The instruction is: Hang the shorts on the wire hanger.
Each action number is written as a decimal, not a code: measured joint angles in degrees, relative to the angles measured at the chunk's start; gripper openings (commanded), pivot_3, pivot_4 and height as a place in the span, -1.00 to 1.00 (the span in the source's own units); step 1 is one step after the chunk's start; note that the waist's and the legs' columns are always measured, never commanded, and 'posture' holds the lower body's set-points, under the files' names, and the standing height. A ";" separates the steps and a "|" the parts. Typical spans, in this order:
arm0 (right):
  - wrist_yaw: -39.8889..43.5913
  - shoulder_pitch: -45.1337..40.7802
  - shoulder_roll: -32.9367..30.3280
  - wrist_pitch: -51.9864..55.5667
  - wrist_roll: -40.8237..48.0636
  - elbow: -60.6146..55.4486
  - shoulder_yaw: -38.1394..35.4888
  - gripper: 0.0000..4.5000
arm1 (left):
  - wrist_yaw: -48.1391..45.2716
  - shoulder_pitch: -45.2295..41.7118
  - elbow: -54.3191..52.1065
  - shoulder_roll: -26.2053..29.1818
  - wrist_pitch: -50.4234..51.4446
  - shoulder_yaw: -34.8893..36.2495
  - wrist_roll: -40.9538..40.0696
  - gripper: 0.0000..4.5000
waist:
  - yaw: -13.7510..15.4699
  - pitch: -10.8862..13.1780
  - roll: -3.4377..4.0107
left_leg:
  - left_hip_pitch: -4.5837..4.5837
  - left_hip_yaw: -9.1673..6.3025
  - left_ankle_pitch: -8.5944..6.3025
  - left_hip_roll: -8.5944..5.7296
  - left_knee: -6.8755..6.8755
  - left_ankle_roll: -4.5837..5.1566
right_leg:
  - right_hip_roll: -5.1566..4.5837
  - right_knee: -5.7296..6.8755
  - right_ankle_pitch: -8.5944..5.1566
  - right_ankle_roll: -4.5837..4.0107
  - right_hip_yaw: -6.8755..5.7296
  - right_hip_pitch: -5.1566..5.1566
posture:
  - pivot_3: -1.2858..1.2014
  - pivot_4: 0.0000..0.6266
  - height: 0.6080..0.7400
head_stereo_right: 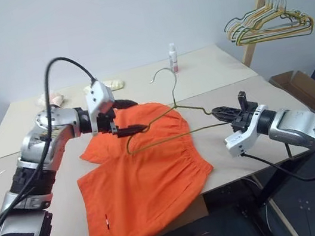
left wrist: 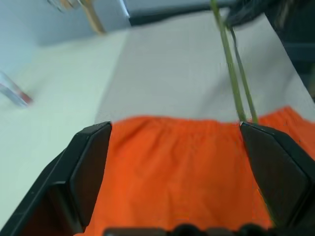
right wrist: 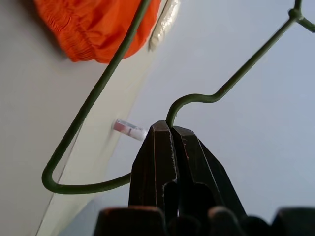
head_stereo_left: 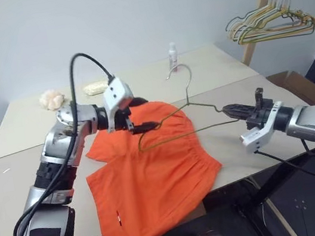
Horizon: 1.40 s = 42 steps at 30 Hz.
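Shorts [head_stereo_left: 150,180] spread flat on surface [head_stereo_left: 28,176], near edge overhanging. Right gripper [head_stereo_left: 229,110] jaws clamped on hanger [head_stereo_left: 189,109] right corner, holding it tilted above shorts. Left gripper [head_stereo_left: 140,125] jaws wide open, empty, at hanger's left end over shorts' far edge.

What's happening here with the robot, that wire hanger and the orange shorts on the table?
The right gripper is shut on one end of the thin olive-yellow wire hanger, holding it up over the bright orange fabric shorts spread on the beige table. The left gripper is open at the hanger's other end, just above the shorts' upper edge, gripping neither. The shorts are not on the hanger yet. A bunch of spare hangers hangs on a wooden rack behind.
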 measured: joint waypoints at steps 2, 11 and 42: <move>0.19 -0.21 0.64 -0.36 -0.70 0.38 0.00 -0.98 | -2.63 0.00 0.03 0.05 0.00 -1.10 0.30 1.00 | -0.68 0.00 0.00 | 0.00 0.00 0.00 0.00 0.00 0.00 | 0.00 0.00 0.00 0.00 0.00 0.01 | -0.22 -1.00 1.00; 0.83 -0.32 1.23 -1.19 -1.52 0.20 -0.26 -0.98 | -4.70 -0.25 1.67 -1.47 1.39 -2.28 1.33 1.00 | -1.85 0.00 0.00 | 0.07 -0.02 0.00 0.02 0.01 0.01 | 0.00 0.04 0.00 0.01 0.00 0.05 | -0.22 -1.00 1.00; 3.44 -2.83 3.66 -1.47 -2.03 0.05 -2.12 -1.00 | -9.22 2.56 -1.29 1.22 4.25 -5.40 5.04 -0.94 | -2.32 0.00 0.01 | 0.10 -0.03 0.01 0.03 0.01 0.01 | 0.01 0.09 0.00 0.01 0.02 0.06 | -0.21 -1.00 1.00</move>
